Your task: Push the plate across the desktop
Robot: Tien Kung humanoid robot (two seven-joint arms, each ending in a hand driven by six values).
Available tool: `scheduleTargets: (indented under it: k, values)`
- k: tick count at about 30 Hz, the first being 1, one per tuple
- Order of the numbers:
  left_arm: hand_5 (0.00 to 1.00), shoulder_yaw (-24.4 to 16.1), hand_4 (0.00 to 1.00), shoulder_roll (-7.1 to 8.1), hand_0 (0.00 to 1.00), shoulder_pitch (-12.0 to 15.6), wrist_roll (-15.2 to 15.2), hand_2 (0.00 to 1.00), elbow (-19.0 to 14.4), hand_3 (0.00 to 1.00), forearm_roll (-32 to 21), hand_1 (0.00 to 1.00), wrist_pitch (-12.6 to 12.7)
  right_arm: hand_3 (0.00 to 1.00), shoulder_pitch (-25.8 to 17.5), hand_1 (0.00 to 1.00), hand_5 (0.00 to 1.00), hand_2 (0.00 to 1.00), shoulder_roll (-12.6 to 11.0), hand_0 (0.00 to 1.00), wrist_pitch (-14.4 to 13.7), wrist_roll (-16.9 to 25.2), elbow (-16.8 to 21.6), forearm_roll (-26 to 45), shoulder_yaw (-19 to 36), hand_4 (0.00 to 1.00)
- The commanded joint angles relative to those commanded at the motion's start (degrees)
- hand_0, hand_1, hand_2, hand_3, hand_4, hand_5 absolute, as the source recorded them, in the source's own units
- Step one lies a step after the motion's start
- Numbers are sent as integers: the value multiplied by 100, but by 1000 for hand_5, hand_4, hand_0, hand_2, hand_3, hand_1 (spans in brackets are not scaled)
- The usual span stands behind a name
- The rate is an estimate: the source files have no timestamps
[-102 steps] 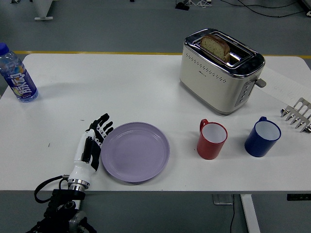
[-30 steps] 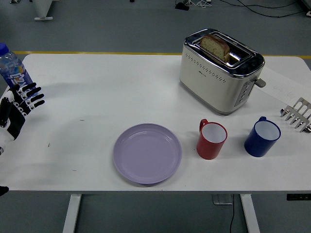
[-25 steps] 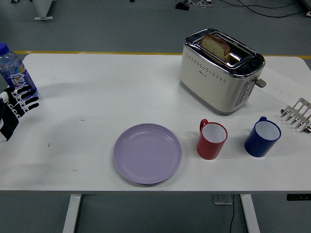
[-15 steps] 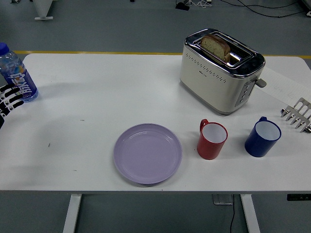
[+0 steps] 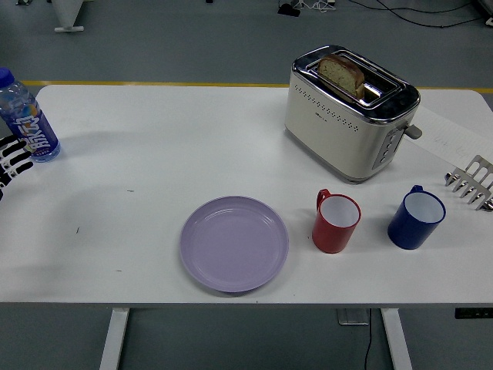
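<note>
A lilac plate [image 5: 234, 243] lies flat near the table's front edge, a little left of a red mug [image 5: 336, 223]. Nothing touches it. Only the fingertips of my left hand [image 5: 11, 159] show at the picture's left edge, black and white, spread and holding nothing, just below a water bottle [image 5: 28, 119]. The rest of that arm is out of frame. My right arm is not visible.
A cream toaster [image 5: 350, 113] with a bread slice stands at the back right. A blue mug [image 5: 416, 217] sits right of the red one. A metal rack [image 5: 473, 182] pokes in at the right edge. The white table [image 5: 154, 154] spans the view.
The plate has been pushed slightly to the right since the earliest frame. My left hand then pulled away left and is now still at the picture's left edge.
</note>
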Motion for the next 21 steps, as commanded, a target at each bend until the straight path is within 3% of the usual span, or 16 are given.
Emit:
scheduleTargets:
  k: [21]
  values:
    - [998, -124, 522, -33, 736, 75, -4, 762, -97, 722, 99, 774, 84, 723, 131, 589, 479, 673, -36, 635, 35, 62, -30, -134, 79, 432]
